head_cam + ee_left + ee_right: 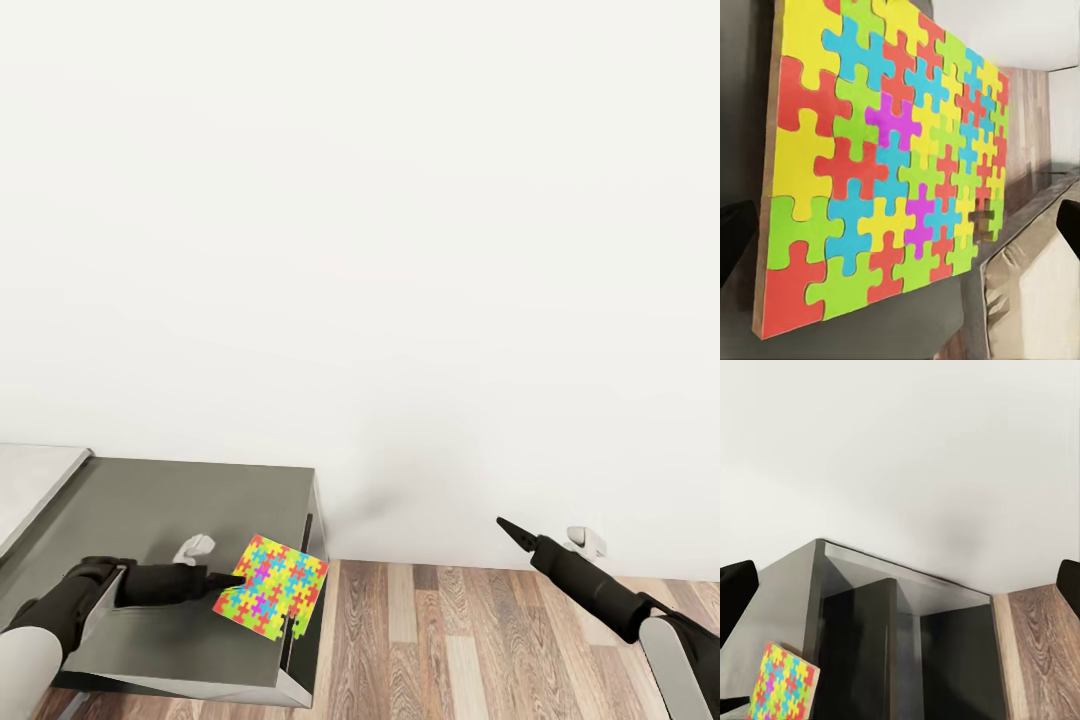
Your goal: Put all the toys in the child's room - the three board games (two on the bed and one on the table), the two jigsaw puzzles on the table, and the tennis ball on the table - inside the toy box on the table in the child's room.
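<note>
While the left pincer (222, 580) is open at the near edge of a jigsaw puzzle (271, 585), the sheet rests unheld just beyond its fingertips, on the outer end of the dark grey desk (150, 500) and partly out past that edge over the wood-plank floor (450, 640). My reading is that this puzzle is not being carried toward the toy box; since no grey bin appears ahead of either pincer, the next move likely calls for turning or travelling until it comes into view, keeping the thin sheet level enough that it does not slip from the grip. The right pincer (503, 524) is held out over the floor, well apart from the puzzle, with nothing between its tips; in the head view its fingers look drawn to a single point, but the right wrist view shows dark tips at opposite sides, so I cannot tell whether it is apart or together. The left wrist view gives the puzzle (881, 161) at close range, with individual yellow, red, green, blue and pink pieces and a brown backing edge, detail the head view does not resolve. The right wrist view adds the desk's open end and dark inner compartments (907, 652), with the puzzle (784, 690) off to one side.
</note>
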{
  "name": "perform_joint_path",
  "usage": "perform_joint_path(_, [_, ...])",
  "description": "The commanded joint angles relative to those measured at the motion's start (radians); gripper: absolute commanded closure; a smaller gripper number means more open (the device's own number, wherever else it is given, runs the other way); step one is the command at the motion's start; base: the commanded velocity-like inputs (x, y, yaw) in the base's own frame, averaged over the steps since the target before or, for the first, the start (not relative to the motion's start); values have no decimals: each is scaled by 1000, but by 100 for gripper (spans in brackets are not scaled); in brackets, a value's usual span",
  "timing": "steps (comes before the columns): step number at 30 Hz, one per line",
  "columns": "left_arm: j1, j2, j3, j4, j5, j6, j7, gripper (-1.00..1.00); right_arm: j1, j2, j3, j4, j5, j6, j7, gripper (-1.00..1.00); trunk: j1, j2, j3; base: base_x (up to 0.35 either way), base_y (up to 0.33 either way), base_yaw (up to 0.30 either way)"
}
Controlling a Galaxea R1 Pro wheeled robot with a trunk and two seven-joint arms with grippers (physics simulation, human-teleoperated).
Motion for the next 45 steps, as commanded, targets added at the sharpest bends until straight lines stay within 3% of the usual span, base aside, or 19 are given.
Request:
perform_joint_path(1, [-3, 0, -1, -6, 2, 9, -2, -100, -1, 6, -2, -1, -3, 1, 1, -100, 1, -2, -2, 0, 0, 0])
perform_joint_path(6, [-8, 7, 0, -31, 2, 8, -5, -100, -1, 32, 1, 0, -5, -7, 1, -100, 1, -2, -2, 0, 0, 0])
perform_joint_path(11, [-10, 23, 2, -42, 2, 8, -11, -100, -1, 38, 7, 1, -8, -35, 5, -100, 1, -2, -2, 0, 0, 0])
perform_joint_path(35, [-11, 29, 15, -50, 6, 14, -18, -100, -1, 42, 8, 1, -9, -58, 7, -100, 1, -2, -2, 0, 0, 0])
perform_joint_path(39, [-11, 30, 49, -50, 6, 16, -61, -100, -1, 42, 8, 1, -9, -58, 7, -100, 1, -2, -2, 0, 0, 0])
perform_joint_path(45, [-11, 43, 61, -51, 5, 16, -162, -100, -1, 42, 8, 1, -9, -58, 8, -100, 1, -2, -2, 0, 0, 0])
